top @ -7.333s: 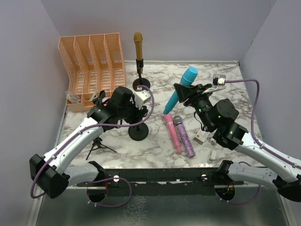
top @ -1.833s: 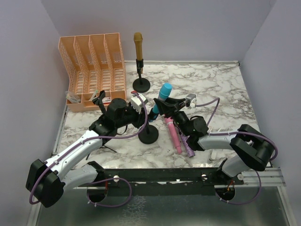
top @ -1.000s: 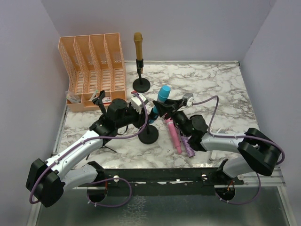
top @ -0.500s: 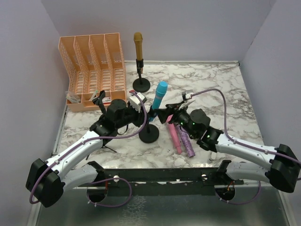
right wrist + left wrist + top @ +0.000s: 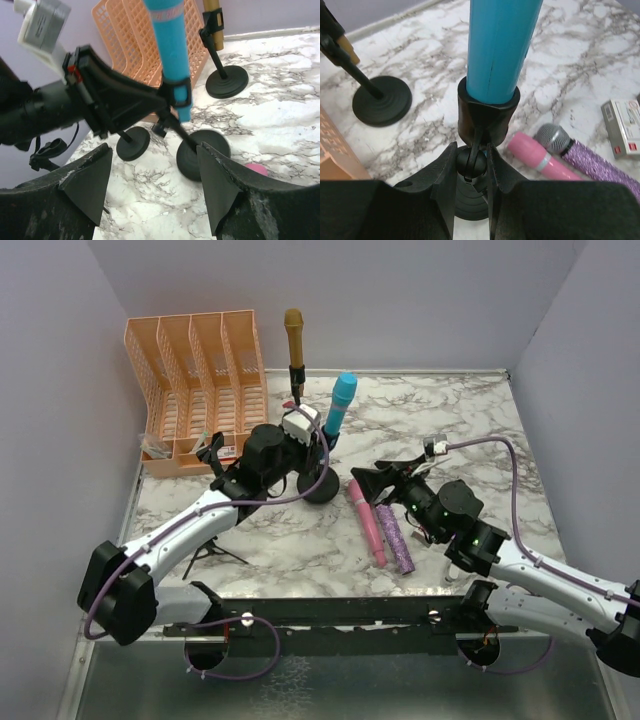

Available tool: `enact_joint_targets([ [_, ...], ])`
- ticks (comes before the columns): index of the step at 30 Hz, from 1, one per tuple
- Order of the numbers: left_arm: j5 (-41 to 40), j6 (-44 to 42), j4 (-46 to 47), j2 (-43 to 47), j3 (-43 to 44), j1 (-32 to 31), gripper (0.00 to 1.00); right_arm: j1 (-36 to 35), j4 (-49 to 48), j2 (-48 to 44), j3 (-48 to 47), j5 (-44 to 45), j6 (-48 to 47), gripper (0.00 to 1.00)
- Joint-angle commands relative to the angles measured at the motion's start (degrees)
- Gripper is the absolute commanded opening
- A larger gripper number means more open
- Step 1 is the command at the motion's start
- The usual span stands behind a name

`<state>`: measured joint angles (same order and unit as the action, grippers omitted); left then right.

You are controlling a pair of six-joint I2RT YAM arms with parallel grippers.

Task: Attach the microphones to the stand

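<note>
The cyan microphone [image 5: 502, 45] is standing in the clip of a stand [image 5: 485, 117] mid-table. The left hand [image 5: 471, 162] is clamping the stem just below the clip. To the right, the right hand [image 5: 152, 172] is hovering, fingers apart. The pink microphone [image 5: 365, 520] and purple microphone [image 5: 394, 538] are lying nearer, and the gold microphone [image 5: 293, 335] is occupying the far stand [image 5: 300, 420].

This is looking like a robotics lab's test booth: plain lilac wall panels [image 5: 60, 360] are boxing in a marble-patterned table [image 5: 470, 420]. The left arm [image 5: 190, 535] and right arm [image 5: 545, 575] are sitting bolted to a black rail [image 5: 340, 625] at its near edge, trailing purple cables [image 5: 490, 441].
</note>
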<state>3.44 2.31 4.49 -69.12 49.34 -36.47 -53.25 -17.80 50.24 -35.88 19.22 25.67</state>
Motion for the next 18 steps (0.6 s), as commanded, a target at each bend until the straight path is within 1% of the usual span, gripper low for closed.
enact_joint_targets([
  [1,-7.26,0.10,13.68,-6.59,8.56,-0.01,0.00,-0.18,3.59,-1.72,1.20,2.34,1.72,0.72],
  [7,-9.04,-0.11,16.66,-19.60,19.91,0.02,0.00,-0.18,5.36,-3.28,1.87,2.83,2.62,0.71],
  [12,-12.49,-0.83,17.39,-30.04,30.43,0.02,0.00,-0.21,7.38,-4.24,2.04,3.11,3.52,0.71],
  [18,-16.32,-1.63,17.31,-40.12,41.71,-0.01,0.00,-0.18,8.80,-5.64,2.20,3.88,3.58,0.71],
])
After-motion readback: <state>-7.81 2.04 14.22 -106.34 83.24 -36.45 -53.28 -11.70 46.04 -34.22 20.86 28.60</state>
